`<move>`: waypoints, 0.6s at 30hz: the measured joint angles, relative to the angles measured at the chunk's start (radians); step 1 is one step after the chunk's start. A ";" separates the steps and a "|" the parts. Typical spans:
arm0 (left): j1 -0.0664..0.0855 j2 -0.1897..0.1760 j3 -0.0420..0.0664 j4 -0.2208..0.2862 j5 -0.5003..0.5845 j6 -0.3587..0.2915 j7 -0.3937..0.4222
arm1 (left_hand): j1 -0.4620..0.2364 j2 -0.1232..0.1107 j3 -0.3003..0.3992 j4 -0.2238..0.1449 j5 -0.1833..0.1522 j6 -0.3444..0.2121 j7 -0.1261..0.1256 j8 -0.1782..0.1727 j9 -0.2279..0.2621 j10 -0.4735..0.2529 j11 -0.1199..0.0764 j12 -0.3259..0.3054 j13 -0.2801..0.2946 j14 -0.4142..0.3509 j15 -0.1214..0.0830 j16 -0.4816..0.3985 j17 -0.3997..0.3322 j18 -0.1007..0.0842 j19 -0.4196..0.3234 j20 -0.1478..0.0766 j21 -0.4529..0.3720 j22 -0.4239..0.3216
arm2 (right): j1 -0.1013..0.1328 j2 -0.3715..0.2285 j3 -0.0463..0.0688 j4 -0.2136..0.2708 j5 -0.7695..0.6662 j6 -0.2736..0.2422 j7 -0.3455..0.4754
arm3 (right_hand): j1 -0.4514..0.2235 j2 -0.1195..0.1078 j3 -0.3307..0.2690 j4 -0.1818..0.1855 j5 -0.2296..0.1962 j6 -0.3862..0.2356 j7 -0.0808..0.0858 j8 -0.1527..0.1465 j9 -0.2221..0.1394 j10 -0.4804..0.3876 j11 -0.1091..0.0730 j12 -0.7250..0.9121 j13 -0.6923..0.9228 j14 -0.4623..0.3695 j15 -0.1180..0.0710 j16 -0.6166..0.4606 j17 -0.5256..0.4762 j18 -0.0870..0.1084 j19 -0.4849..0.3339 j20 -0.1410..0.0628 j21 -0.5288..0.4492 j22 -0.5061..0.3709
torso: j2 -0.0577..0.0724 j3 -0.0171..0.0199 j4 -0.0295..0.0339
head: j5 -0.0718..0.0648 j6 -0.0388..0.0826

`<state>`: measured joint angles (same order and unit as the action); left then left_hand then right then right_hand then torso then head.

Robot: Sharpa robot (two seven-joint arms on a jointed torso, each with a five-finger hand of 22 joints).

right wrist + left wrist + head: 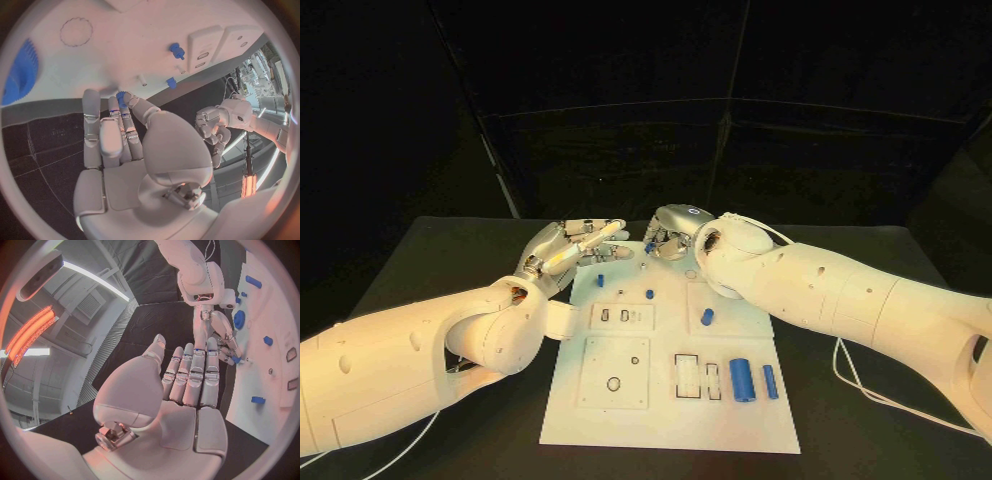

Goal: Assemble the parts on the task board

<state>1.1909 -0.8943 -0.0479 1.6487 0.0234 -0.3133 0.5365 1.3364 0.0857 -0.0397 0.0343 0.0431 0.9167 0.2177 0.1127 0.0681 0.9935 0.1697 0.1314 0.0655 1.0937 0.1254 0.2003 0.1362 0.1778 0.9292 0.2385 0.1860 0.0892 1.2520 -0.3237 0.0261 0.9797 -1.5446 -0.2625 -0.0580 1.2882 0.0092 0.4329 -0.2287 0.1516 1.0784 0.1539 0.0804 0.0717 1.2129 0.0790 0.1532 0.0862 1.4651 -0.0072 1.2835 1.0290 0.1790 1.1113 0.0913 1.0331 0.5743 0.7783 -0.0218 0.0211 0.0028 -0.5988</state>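
Observation:
The white task board (668,420) lies in the middle of the table. My right hand (672,232) hovers over the board's far edge and pinches a small blue part (121,95) between thumb and fingertips. A large blue gear (19,72) sits on the board close to that hand and appears again as the gear (239,319). My left hand (574,250) is at the board's far left corner, fingers straight and together, holding nothing. Small blue pegs (600,281) (649,294) (707,317) stand further in. Two blue cylinders (741,380) (769,381) lie at the near right.
The board carries rectangular slots (687,375) and a square plate with an oval hole (615,383) towards its near edge. A white cable (855,385) trails over the black table to the right of the board. Bare table lies on both sides.

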 measured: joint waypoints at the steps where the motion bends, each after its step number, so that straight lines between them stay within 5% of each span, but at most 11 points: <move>1: 0.000 0.000 0.000 0.000 0.000 0.000 0.000 | 0.000 0.000 0.000 0.000 0.000 0.000 0.000 0.000 0.000 0.000 0.000 0.000 0.000 0.000 0.000 0.000 0.000 0.000 0.000 0.000 0.000 0.000 | 0.000 0.002 0.000 -0.002 0.000 0.002 -0.001 | 0.000 0.000 0.000 0.000 0.000 0.000 0.000 0.000 0.000 0.000 0.000 0.000 0.000 0.000 0.000 0.000 0.000 0.000 -0.002 0.002 0.000 0.000 | 0.000 0.0000 -0.0001 | 0.000 0.000; 12: 0.004 0.002 0.000 0.000 0.000 0.002 -0.001 | 0.000 0.000 0.000 0.000 0.000 0.004 0.004 0.000 0.000 0.000 0.000 -0.004 0.000 0.000 0.000 0.000 0.000 0.000 0.000 0.000 0.000 -0.001 | -0.001 0.016 -0.001 -0.019 -0.008 0.008 -0.013 | -0.030 -0.030 0.015 0.023 -0.041 -0.039 0.023 -0.012 -0.003 -0.074 0.023 -0.048 -0.021 0.003 0.012 -0.001 -0.021 0.000 -0.021 0.021 0.000 -0.008 | 0.000 0.0010 -0.0006 | 0.003 -0.001; 18: 0.004 0.002 0.000 0.000 0.000 0.003 -0.001 | 0.000 0.000 0.000 0.000 0.000 0.004 0.004 0.000 0.000 0.000 0.000 -0.004 0.000 0.000 0.000 0.000 0.000 0.000 0.000 0.000 0.000 -0.001 | -0.002 0.019 -0.001 -0.022 -0.010 0.006 -0.019 | -0.040 -0.062 0.001 0.040 -0.041 -0.137 0.037 -0.015 -0.009 -0.168 0.045 -0.076 -0.023 0.002 0.031 -0.024 -0.063 0.000 -0.045 0.038 -0.008 -0.027 | 0.001 0.0010 -0.0006 | 0.005 -0.001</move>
<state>1.1952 -0.8926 -0.0479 1.6487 0.0233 -0.3101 0.5353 1.3363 0.0857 -0.0397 0.0343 0.0431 0.9202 0.2213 0.1127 0.0682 0.9935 0.1697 0.1270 0.0655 1.0937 0.1253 0.2003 0.1362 0.1779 0.9292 0.2385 0.1860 0.0884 1.2502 -0.3044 0.0251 0.9575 -1.5548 -0.2562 -0.0770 1.2478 -0.0528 0.4339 -0.1886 0.1106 0.9418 0.1905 0.0658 0.0632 1.0452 0.1237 0.0770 0.0629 1.4668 0.0234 1.2596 0.9659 0.1790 1.0665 0.1291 1.0250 0.5468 0.7791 -0.0208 0.0205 0.0075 -0.5995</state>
